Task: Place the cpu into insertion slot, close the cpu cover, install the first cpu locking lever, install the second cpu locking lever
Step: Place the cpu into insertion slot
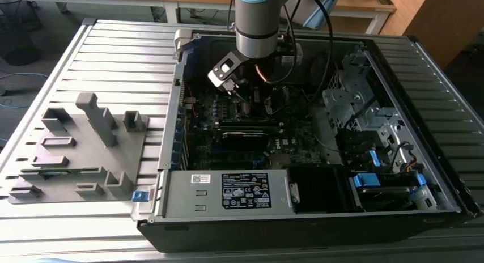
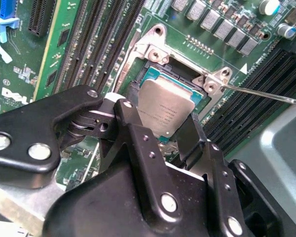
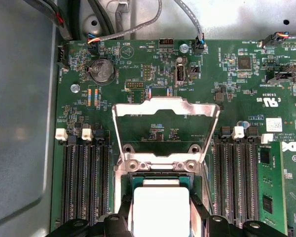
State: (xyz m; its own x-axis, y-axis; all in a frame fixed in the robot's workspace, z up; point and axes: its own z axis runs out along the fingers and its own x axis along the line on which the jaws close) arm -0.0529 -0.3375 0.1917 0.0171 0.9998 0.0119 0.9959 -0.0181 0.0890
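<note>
The arm [image 1: 257,30] is a silver-grey cylinder capped by a pale blue band. Black cables [image 1: 323,42] hang along it on the exterior view's right, and a thin red wire [image 1: 261,75] shows beneath. A white-and-black bracket [image 1: 224,70] is fixed to its end. The gripper [image 2: 160,112] is matte black, its flat linkage bars pinned with round silver screws [image 2: 168,201].

A grey ribbed metal table [image 1: 121,53] carries two things. An open black computer case [image 1: 302,229] lies on its side toward the exterior view's right. A grey fixture plate [image 1: 76,155] with upright blocks lies beside it, toward the exterior view's left.
</note>
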